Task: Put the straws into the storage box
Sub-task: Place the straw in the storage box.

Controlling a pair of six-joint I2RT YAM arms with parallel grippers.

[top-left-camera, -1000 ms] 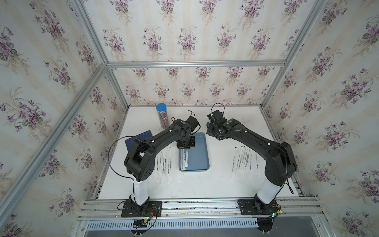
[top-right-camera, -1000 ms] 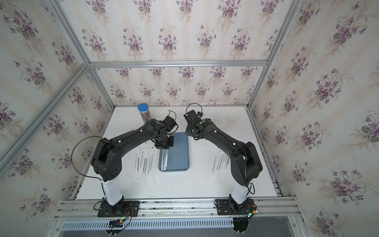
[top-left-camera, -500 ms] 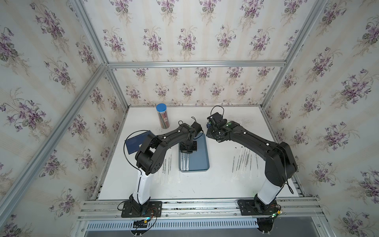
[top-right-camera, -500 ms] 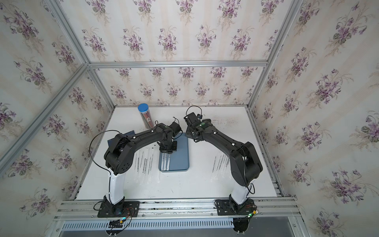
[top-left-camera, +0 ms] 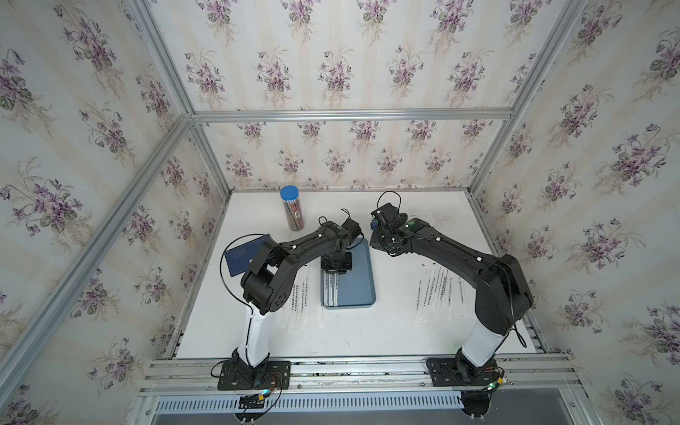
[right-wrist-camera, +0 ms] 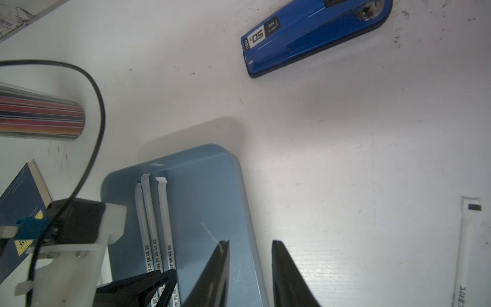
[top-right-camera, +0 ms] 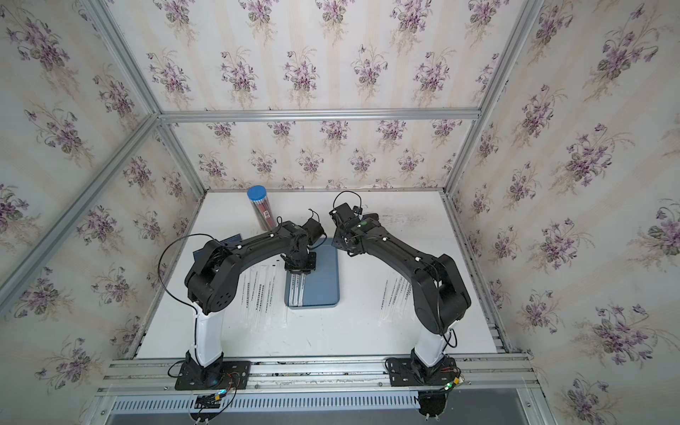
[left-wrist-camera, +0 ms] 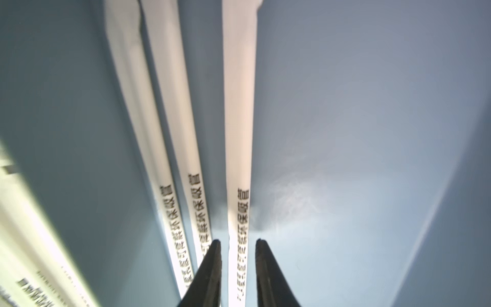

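the left pincer [left-wrist-camera: 238, 240] stands slightly apart around the third straw [left-wrist-camera: 239, 133], which lies in the box [left-wrist-camera: 345, 106] beside two others. if it lifts off crooked, a finger could catch the paper wrap and drag that straw across its neighbours or out. the right pincer [right-wrist-camera: 250, 242] hangs apart and empty over the box's rim. more straws [top-left-camera: 436, 290] wait on the surface [top-left-camera: 368, 331].
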